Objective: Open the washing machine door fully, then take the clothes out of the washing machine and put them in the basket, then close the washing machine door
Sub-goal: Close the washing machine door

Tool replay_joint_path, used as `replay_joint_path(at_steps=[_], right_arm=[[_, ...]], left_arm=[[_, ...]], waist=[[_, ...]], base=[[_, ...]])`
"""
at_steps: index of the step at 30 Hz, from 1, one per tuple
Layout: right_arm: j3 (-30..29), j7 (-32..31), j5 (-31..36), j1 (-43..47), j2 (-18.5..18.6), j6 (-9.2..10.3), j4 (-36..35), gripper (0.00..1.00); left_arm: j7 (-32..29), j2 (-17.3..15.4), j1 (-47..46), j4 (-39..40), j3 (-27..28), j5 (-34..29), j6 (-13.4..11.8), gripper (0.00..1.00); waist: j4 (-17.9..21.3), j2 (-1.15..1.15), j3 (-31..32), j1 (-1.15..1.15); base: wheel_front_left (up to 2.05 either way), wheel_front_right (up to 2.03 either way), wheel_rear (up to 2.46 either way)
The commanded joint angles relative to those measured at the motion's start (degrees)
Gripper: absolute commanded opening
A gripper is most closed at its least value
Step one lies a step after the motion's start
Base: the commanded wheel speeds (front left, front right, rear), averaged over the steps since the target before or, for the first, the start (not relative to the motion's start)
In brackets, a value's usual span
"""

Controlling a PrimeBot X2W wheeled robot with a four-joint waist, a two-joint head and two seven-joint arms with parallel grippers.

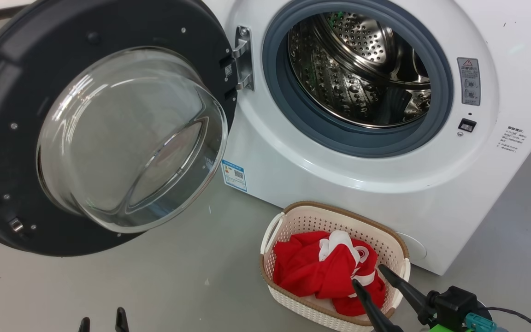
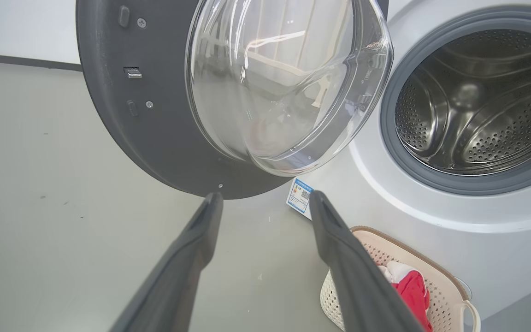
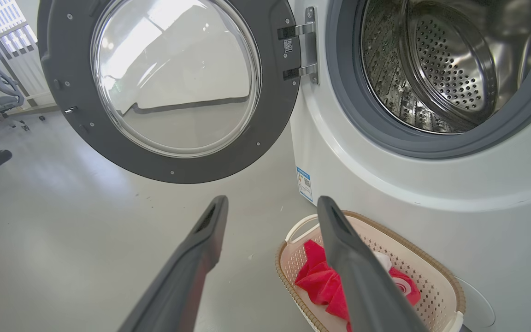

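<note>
Now, left pincer point(image 2: 265, 198) and right pincer point(image 1: 368, 275) gape empty; washing machine door point(image 1: 122, 138) looks rigid, weighty; I'd push its black rim, not glass.

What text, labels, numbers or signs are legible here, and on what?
No words or numbers are legible.
Grey sticker beside the drum opening of the big white front-loading washing machine: red warning triangle; print below too small.
Blue-edged label low on its front: QR code, text blurred.
Dark print block on its front, right side: too small.
Small white sticker on the round black-rimmed glass door, by the hinge: QR code only.
</note>
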State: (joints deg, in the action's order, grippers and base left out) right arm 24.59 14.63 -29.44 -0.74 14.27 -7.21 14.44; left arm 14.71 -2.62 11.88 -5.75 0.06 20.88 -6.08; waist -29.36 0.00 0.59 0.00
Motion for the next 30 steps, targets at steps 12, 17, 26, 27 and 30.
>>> replay_joint_path(at_steps=[12, 17, 26, 27, 30], right_arm=[[-0.22, 0.37, -0.50, -1.47, 0.42, -0.28, -1.62, 1.00], [-1.33, 0.37, -0.17, -0.20, -0.14, -0.28, -2.06, 1.00], [-3.67, 0.37, 0.45, 2.88, -0.88, -0.28, -2.46, 1.00], [-4.47, 0.37, 0.61, 3.78, -1.12, -0.28, -2.59, 1.00], [-5.05, 0.37, 0.82, 4.70, -1.33, -0.28, -2.80, 1.00]], left_arm=[[0.29, -0.26, -1.43, 5.07, 3.24, 0.57, 1.68, 0.23], [0.29, -0.26, -4.89, 9.45, 7.41, -1.98, 5.67, 0.00], [0.29, -6.18, -17.13, 12.91, 16.66, -3.08, 11.51, 0.00], [0.29, -8.80, -20.90, 11.98, 17.91, -2.07, 12.20, 0.00], [0.29, -11.81, -24.91, 10.06, 18.90, -0.45, 12.71, 0.00]], waist=[[0.33, 0.00, 0.41, 0.00], [0.55, 0.00, 0.66, 0.00], [1.38, 0.00, 1.56, 0.00], [1.60, 0.00, 1.81, 0.00], [1.83, 0.00, 2.04, 0.00]], base=[[0.00, 0.00, 0.00], [0.00, 0.00, 0.00], [0.00, 0.00, 0.00], [0.00, 0.00, 0.00], [0.00, 0.00, 0.00]])
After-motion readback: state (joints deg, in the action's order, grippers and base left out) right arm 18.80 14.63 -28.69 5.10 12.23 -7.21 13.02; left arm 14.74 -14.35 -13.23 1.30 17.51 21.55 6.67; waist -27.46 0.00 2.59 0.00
